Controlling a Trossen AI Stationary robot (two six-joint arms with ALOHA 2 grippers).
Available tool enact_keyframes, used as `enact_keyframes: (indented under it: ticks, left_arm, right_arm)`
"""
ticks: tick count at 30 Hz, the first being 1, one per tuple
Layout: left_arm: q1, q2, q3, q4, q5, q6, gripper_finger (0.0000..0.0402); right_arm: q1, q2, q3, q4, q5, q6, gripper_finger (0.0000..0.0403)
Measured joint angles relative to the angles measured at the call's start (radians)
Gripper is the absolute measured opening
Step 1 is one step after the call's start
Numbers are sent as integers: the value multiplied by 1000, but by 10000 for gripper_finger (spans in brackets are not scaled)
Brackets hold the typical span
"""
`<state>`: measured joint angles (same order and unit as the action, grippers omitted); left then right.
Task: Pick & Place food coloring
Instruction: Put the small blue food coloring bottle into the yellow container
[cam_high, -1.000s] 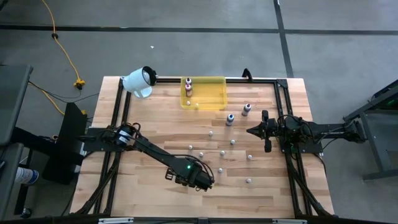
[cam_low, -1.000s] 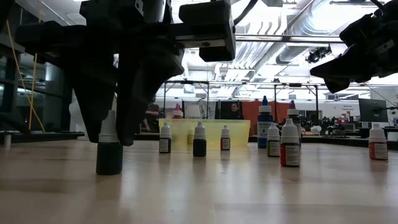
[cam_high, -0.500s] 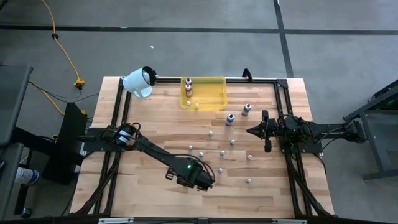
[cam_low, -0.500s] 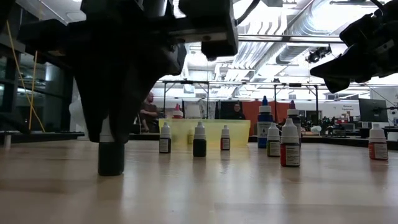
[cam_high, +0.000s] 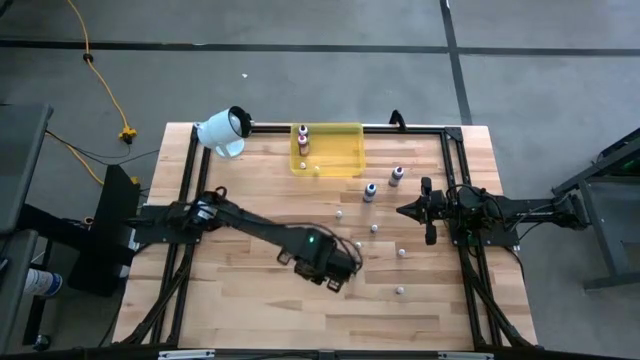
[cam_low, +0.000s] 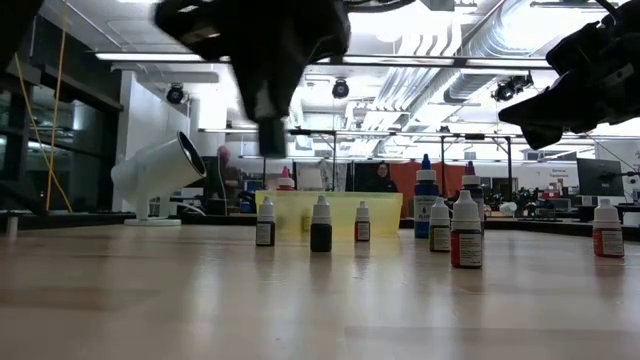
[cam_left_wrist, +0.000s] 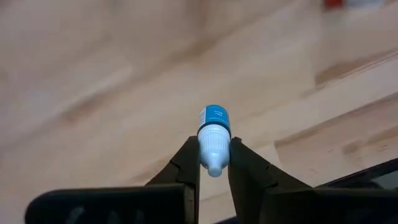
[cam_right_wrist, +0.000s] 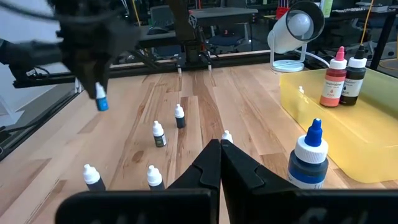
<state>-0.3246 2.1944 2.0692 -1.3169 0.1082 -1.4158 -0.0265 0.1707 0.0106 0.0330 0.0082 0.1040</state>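
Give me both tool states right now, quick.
Left tool: shut on a small blue-labelled dropper bottle, lifted off the table.
Right tool: shut, holding nothing, waiting at the table's right side.

The yellow tray (cam_high: 327, 150) sat at the table's (cam_high: 220, 310) far edge, two bottles (cam_high: 303, 139) in its left end. The left gripper (cam_high: 340, 272) hung well below it, the right gripper (cam_high: 408, 210) off to its lower right, small droppers (cam_high: 374, 228) scattered between.
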Motion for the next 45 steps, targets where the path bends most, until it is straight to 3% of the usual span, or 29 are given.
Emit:
enact_keyframes:
  ticks: [14, 27, 45]
  left_arm:
    - [228, 0, 73, -47, -7, 624, 45]
    - [479, 0, 73, -75, -5, 956, 44]
    - [693, 0, 73, -77, -44, 1306, 46]
  right_arm:
    - [0, 0, 0, 0, 0, 0, 0]
    - [0, 0, 0, 0, 0, 0, 0]
    - [0, 0, 0, 0, 0, 0, 0]
